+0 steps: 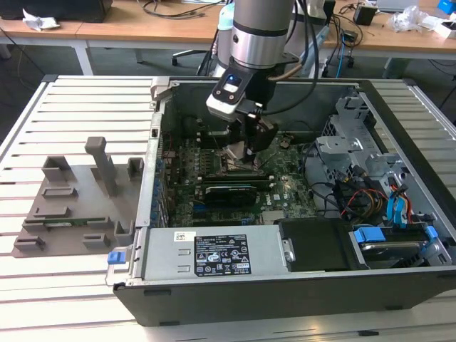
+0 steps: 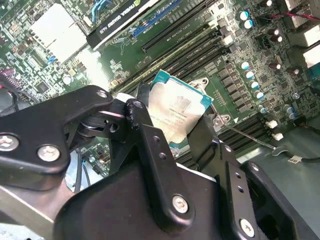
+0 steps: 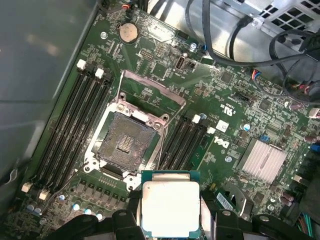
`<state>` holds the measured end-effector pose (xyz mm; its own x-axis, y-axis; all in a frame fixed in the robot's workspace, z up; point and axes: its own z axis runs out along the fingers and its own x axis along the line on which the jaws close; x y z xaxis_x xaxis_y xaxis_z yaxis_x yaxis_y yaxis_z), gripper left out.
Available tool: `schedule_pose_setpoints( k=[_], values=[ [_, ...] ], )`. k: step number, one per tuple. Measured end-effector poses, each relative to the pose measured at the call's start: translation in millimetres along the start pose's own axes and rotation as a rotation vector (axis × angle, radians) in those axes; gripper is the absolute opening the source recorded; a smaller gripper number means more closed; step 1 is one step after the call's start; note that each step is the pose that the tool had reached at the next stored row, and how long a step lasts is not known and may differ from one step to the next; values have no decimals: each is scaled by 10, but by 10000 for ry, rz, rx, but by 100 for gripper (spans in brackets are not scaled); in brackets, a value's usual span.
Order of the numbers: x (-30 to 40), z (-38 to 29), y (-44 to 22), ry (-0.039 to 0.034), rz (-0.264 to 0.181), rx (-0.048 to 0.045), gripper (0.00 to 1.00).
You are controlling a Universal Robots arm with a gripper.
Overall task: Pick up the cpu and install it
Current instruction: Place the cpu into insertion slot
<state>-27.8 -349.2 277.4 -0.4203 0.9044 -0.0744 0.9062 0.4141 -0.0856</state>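
Inside the open computer case (image 1: 285, 288), the gripper (image 1: 249, 151) pinches the cpu (image 3: 170, 204) by two opposite edges, holding it silver face up over the green motherboard (image 3: 165, 70), just beside the open socket (image 3: 127, 142), not seated in it

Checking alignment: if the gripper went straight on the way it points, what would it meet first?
The gripper holds the cpu; that would likely meet the motherboard beside the open socket first, though depth is unclear.

The cpu (image 3: 170, 209), silvery top up and green-rimmed, is gripped between the jaws
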Motion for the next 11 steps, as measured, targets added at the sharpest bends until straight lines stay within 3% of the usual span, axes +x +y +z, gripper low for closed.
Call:
schedule_pose_setpoints(
  k=[11],
  values=[
    [0, 5, 0, -30, 773, 101, 55]
  ],
)
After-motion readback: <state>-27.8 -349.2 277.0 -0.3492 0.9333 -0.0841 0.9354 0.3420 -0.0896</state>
